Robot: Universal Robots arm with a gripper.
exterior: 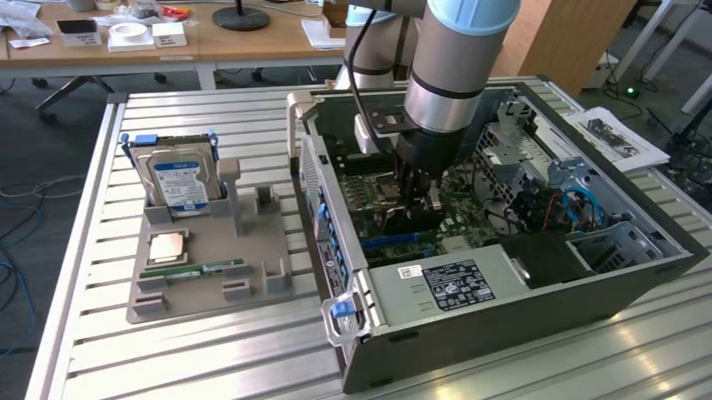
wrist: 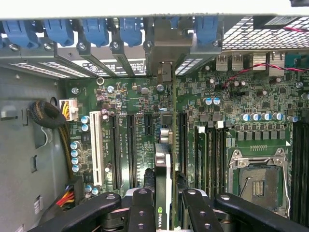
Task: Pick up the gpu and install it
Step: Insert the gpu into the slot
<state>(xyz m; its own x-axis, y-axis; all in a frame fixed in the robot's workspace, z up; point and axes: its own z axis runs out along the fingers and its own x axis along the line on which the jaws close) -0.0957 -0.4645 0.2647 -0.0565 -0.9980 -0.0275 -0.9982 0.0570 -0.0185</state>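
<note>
Gpu (wrist: 162,159) pinched edge-on in my gripper (wrist: 166,195) over the motherboard (wrist: 125,96); I'd square its bracket (wrist: 164,72) to the case's (wrist: 43,63) rear edge, pressing evenly.

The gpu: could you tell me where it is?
In the wrist view the gpu sits edge-on in the gripper, at the motherboard's slots inside the computer case.

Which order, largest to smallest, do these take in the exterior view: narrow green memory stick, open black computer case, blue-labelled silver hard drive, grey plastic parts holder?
1. open black computer case
2. grey plastic parts holder
3. blue-labelled silver hard drive
4. narrow green memory stick
</note>
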